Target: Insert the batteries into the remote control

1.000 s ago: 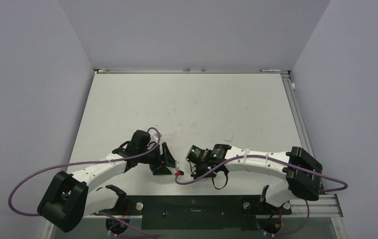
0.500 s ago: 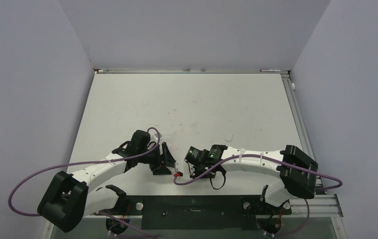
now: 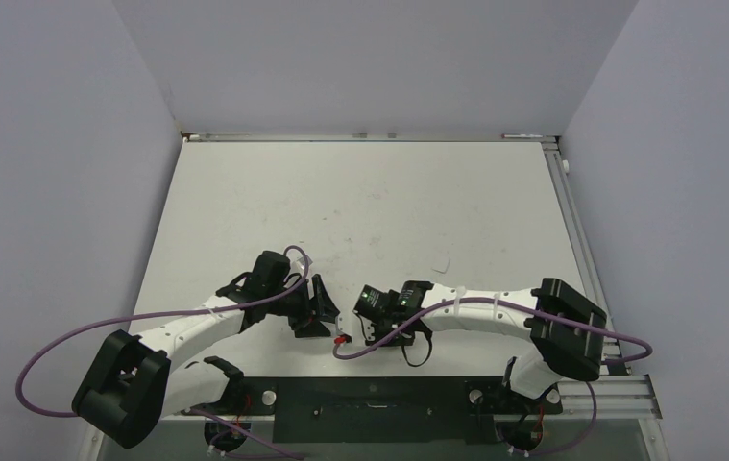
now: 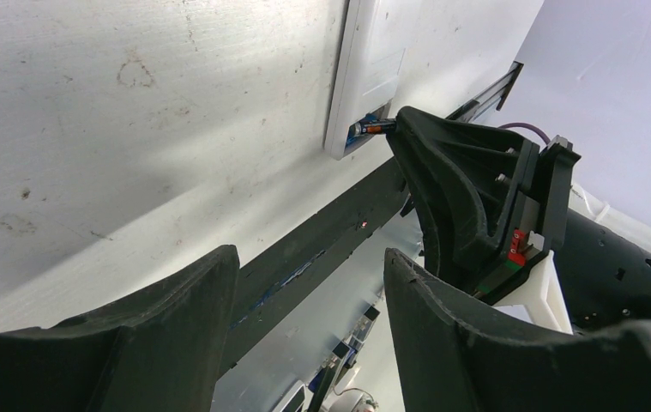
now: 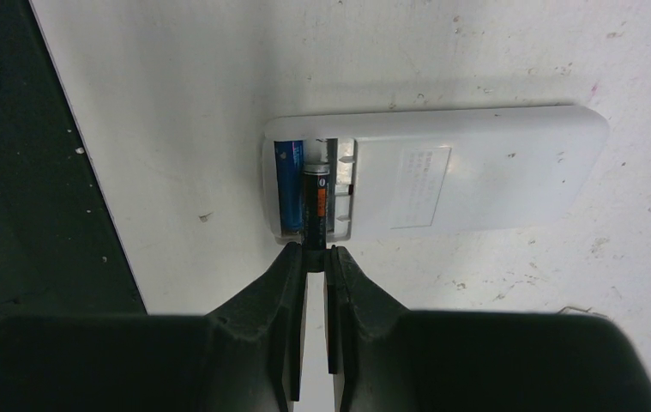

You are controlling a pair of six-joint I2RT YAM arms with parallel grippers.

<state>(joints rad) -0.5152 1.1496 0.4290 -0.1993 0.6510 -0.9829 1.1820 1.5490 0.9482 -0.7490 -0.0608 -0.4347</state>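
The white remote control [image 5: 467, 172] lies back up on the table, its battery bay uncovered at the near end. A blue battery [image 5: 286, 184] lies in the bay's outer slot. My right gripper [image 5: 315, 254] is shut on the end of the dark battery [image 5: 316, 199], which reaches into the slot beside the blue one. In the left wrist view the remote control [image 4: 373, 60] shows ahead, with the dark battery [image 4: 375, 128] at the right arm's fingers [image 4: 450, 172]. My left gripper [image 4: 309, 275] hangs open and empty, just left of the remote. From above, both grippers [image 3: 326, 309] [image 3: 349, 328] meet near the table's front edge.
A black strip [image 5: 13, 172] runs along the table's near edge, right beside the remote's open end. Purple cables [image 3: 379, 338] loop off both arms. The white table [image 3: 370, 211] stretches away behind the grippers to the walls.
The right arm has lowered its gripper and the dark battery a little. The left arm has not moved.
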